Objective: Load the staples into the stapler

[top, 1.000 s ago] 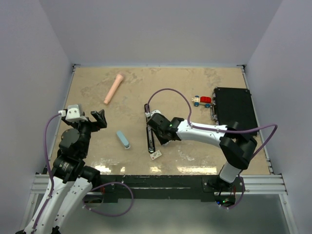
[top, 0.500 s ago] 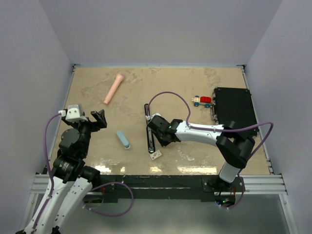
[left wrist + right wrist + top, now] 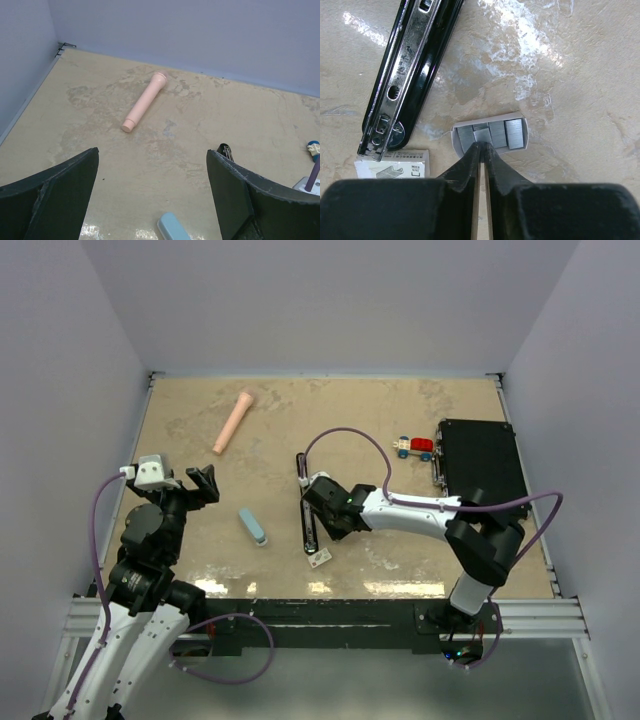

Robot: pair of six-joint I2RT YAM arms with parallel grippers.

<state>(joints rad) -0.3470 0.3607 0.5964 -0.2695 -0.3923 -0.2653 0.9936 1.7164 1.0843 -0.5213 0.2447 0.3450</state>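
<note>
Our right gripper [image 3: 480, 146] is clenched to a sliver and seems to pinch one strip of the staples [image 3: 496, 134] in their tray [image 3: 454, 136], near-centre on the table. We should lift straight up with the strip level, then carry it left and line it up with the channel of the open stapler [image 3: 410, 75] just beside. The staple box [image 3: 392, 165] lies at the stapler's near end. Our left gripper [image 3: 152, 152] hangs released, well apart on the left.

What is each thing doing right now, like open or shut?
Black stapler: swung open, lying flat.
Staple tray: uncovered, staples inside.
White box: lying flat by the stapler.
Right gripper: shut, tips on the staples.
Left gripper: open, empty.
Black case: closed.
Pink tube: lying down.
</note>
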